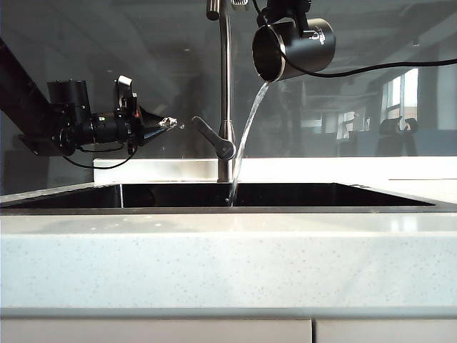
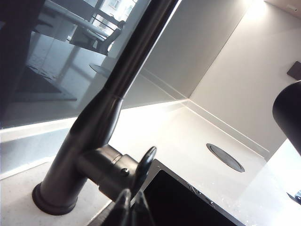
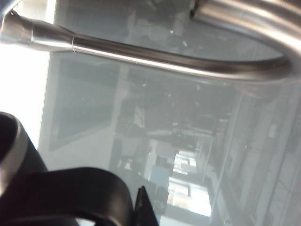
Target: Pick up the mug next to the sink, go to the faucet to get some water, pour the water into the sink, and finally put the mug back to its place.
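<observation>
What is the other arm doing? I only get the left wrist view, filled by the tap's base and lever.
Observer: The right fingers hold the mug tipped over, high above the sink, beside the faucet.
Operator: Is it pouring?
Observer: Yes, a thin stream of water runs from its rim into the basin.
Operator: And my arm?
Observer: The left fingers, shut and empty, hang level just left of the lever.
</observation>
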Controlling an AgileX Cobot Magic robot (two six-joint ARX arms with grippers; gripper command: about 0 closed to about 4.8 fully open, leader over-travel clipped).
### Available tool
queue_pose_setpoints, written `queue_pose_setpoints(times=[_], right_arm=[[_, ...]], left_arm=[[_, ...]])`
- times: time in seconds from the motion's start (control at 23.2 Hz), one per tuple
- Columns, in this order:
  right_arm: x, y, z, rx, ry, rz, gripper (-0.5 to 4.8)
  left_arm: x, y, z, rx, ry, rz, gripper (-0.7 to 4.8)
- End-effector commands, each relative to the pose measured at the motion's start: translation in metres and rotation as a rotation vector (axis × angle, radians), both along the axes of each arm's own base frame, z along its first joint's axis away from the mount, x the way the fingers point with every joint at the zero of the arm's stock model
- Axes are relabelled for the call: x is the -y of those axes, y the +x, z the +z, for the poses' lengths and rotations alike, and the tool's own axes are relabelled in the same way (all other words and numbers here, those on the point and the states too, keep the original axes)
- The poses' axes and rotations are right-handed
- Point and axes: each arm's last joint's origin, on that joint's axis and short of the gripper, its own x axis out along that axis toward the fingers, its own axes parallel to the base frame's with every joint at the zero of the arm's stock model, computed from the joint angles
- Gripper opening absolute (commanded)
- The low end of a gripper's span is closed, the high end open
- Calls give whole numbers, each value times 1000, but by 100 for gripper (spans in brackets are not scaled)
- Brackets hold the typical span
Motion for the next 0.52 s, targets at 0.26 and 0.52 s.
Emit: queue_pose_setpoints(times=[0.26, 0.52], right_arm=[[-5, -7, 13, 57, 38, 57, -5], [-4, -6, 12, -50, 478, -52, -5]], left_arm=[[-1, -1, 5, 24, 1, 2, 13], [-1, -1, 5, 24, 1, 2, 13]])
